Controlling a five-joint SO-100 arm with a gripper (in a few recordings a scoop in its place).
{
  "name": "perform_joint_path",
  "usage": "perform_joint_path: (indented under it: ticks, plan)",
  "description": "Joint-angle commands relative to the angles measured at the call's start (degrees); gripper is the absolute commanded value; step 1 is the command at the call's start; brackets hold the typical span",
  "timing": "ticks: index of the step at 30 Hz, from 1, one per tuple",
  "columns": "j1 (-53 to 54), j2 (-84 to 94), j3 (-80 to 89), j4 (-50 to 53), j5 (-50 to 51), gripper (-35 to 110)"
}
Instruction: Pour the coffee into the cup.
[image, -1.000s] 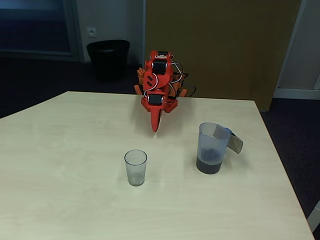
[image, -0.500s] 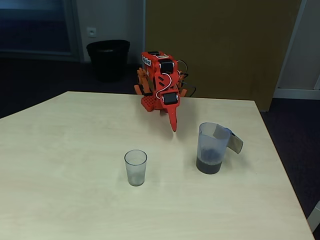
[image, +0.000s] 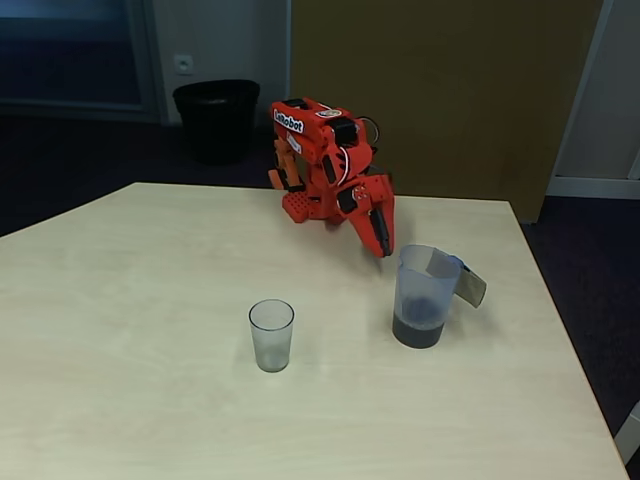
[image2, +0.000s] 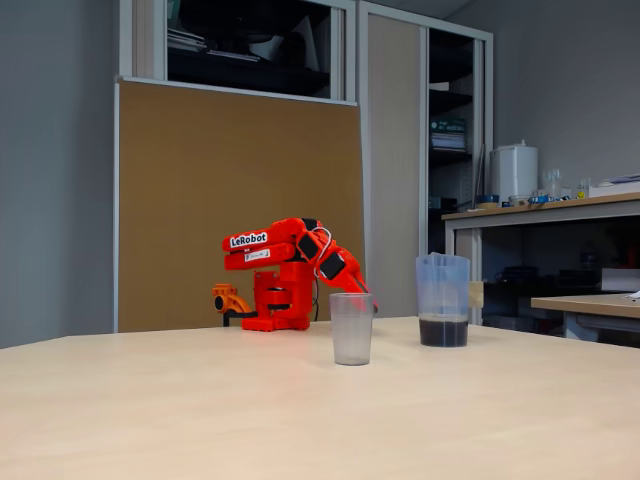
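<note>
Both fixed views show the red 3D-printed arm's gripper (image: 381, 240) dipped low toward the table, just beside the rim of the translucent bluish plastic jug with a grey handle (image: 425, 295), on the side away from that handle; gripper and jug look apart, not touching. Fingers appear pressed together into one narrow point, though from these angles I cannot tell for sure whether a gap remains. Taking the jug as landmark: the dark brown coffee (image: 417, 331) sits as a shallow layer in its bottom, so the jug stands upright and nothing is poured yet. Its grey handle sticks out to the picture-right in the higher fixed view, away from the arm, probably so the gripper has to swing round the jug or grab the wall or rim instead. The small clear tapered plastic cup (image: 271, 335) stands upright and looks empty, well apart from the jug to its picture-left and a bit nearer that camera, left free with open tabletop between, which gives room to carry and tilt the jug over it. Pale wood-look table (image: 120, 330) carries both. In the low side fixed view the cup (image2: 351, 328) overlaps part of the gripper, its tip showing just right of the cup's rim, and the jug (image2: 443, 299) stands right of the cup. My read: approach phase, reaching for the jug, grasp not yet made. A black waste bin (image: 216, 118) stands on the floor well behind the jug, irrelevant.
</note>
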Motion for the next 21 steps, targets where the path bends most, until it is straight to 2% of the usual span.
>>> perform_joint_path:
  ticks: [1, 3, 8, 11, 18, 21]
  plan:
    - [-2.0, -1.9, 0.4, -4.8, 7.3, 0]
    - [-1.5, -4.0, 0.4, -9.6, 3.4, 0]
    - [-1.1, -7.5, 0.4, -15.1, 9.9, 2]
    - [-1.1, -11.7, 0.4, -23.2, 12.0, 4]
    - [-4.8, -22.9, 0.1, -43.8, 22.9, 12]
    - [-7.6, -27.2, -0.3, -48.8, 28.8, 16]
